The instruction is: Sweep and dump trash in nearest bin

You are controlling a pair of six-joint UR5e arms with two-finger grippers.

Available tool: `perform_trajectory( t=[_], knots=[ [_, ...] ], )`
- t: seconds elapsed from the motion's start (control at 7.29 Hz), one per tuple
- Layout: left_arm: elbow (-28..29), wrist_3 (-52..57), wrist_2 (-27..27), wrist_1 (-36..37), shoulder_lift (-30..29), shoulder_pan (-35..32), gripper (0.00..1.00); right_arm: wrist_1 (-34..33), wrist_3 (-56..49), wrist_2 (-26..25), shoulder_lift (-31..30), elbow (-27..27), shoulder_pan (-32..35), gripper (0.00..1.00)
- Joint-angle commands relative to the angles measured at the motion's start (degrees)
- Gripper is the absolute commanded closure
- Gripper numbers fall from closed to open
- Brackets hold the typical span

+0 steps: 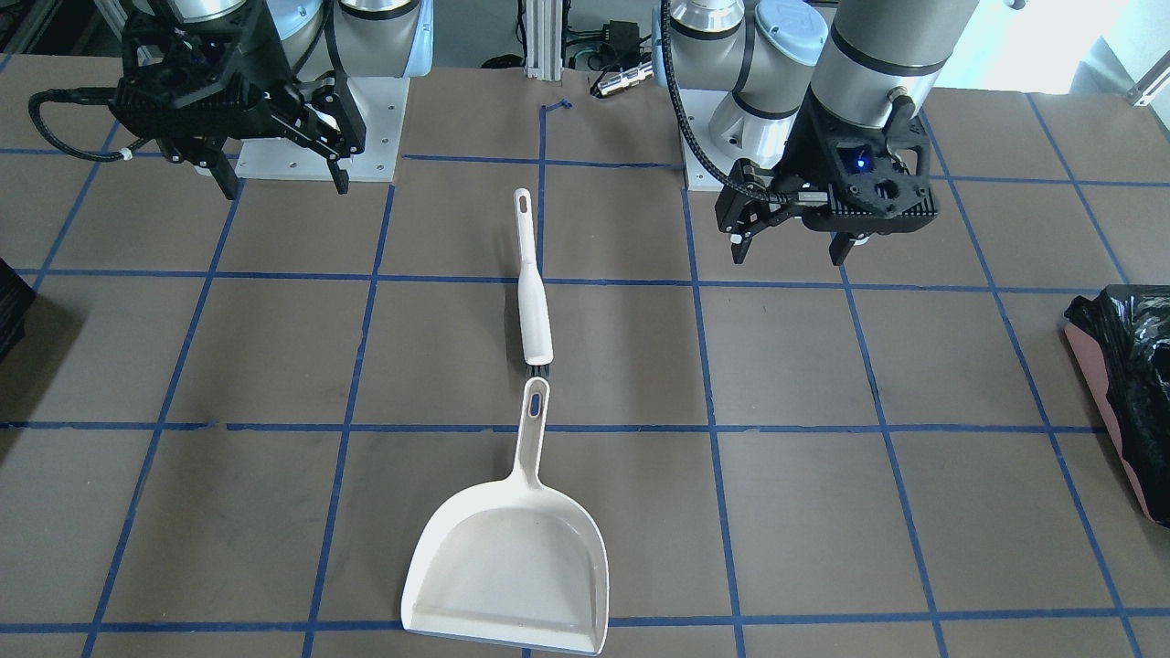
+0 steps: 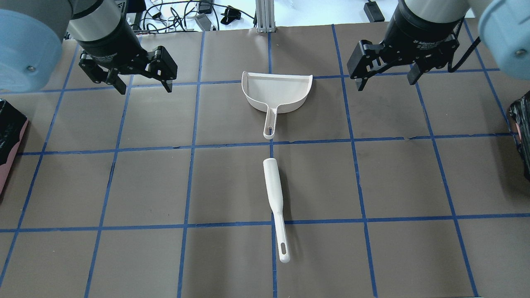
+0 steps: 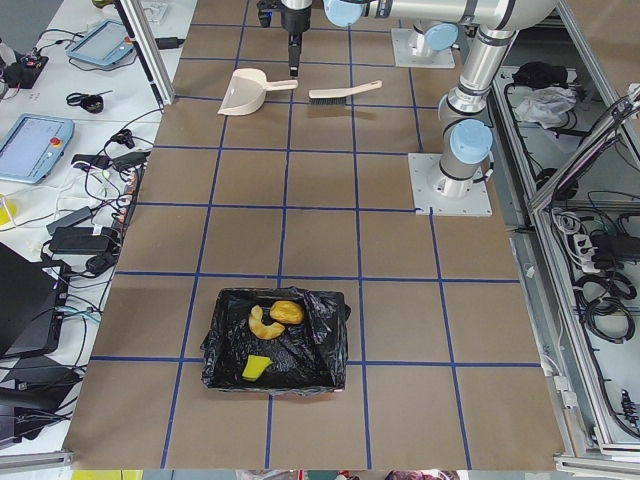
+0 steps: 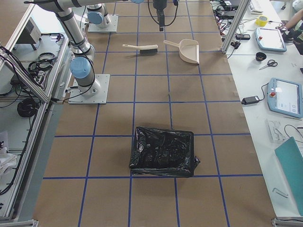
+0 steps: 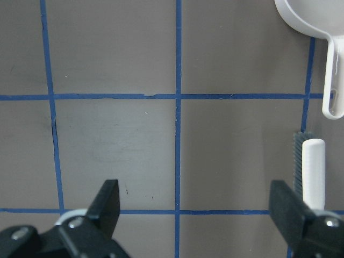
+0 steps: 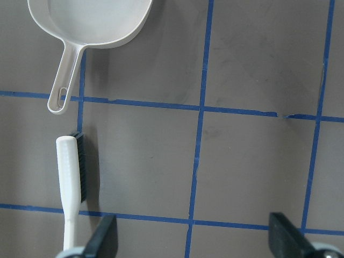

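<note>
Overhead exterior shows the left pincer hanging over the bench off the dustpan's left side, well apart from it, its fingers spread and nothing between them. The right pincer hangs off the dustpan's right side in the same released state, also empty. Both wrist views agree: only bare bench lies between the finger pads.

Nothing touches the dustpan. Its mouth faces away from the robot and its handle points back toward the robot. The brush lies just beyond the handle's tip, nearly in line with it and apart from it, bristle end nearest the dustpan.

Far off the dustpan's left side, at the bench end, stands the bin. Inside it lie all three scraps — the cream curved slice, the golden-brown lump and the yellow-and-green wedge. The bin's mouth faces up, and its long axis seems to run across the bench, roughly parallel to the dustpan handle. A second black-lined bin sits far off the dustpan's right side, with no scraps visible in it.

By my reading the task is finished — scraps binned, tools set down, nothing left to sweep.
</note>
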Motion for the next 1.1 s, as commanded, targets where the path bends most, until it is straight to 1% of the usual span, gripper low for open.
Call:
perform_trajectory(
  t=[0.0,0.96],
  knots=[
    [-0.08,0.13,0.14,0.06,0.35,0.17,0.00,0.00,0.00,0.12,0.01,0.02,0.00,0.00],
    [0.01,0.22,-0.04,0.41,-0.52,0.88,0.00,0.00,0.00,0.20,0.01,0.02,0.00,0.00]
  ],
)
